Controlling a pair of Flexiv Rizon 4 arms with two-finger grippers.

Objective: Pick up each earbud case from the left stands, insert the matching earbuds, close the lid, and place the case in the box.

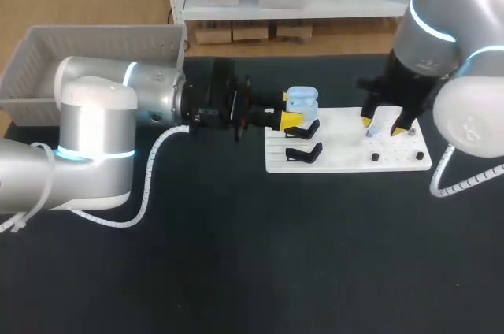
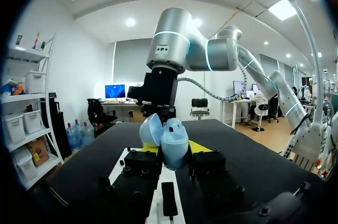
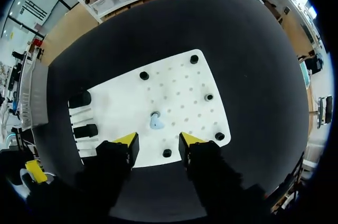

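Observation:
A light blue earbud case (image 1: pixel 302 100) with its lid open is held above the white board's (image 1: pixel 346 162) left end, my left gripper (image 1: pixel 293 120) shut on it. In the left wrist view the case (image 2: pixel 173 145) stands between the yellow tips (image 2: pixel 198 146), lid (image 2: pixel 150 129) tipped back. Two black stands (image 1: pixel 303 153) sit on the board below. My right gripper (image 1: pixel 384 125) hangs open over the board's right part. Ahead of its fingertips (image 3: pixel 127 139) a small pale blue earbud (image 3: pixel 156 122) rests on a peg of the white board (image 3: pixel 179 92).
A grey basket (image 1: pixel 47 54) stands at the back left behind my left arm. Black pegs (image 3: pixel 209 97) stick up around the board's right half. Two black stands (image 3: pixel 84 130) line the board's left edge. Dark table surrounds the board.

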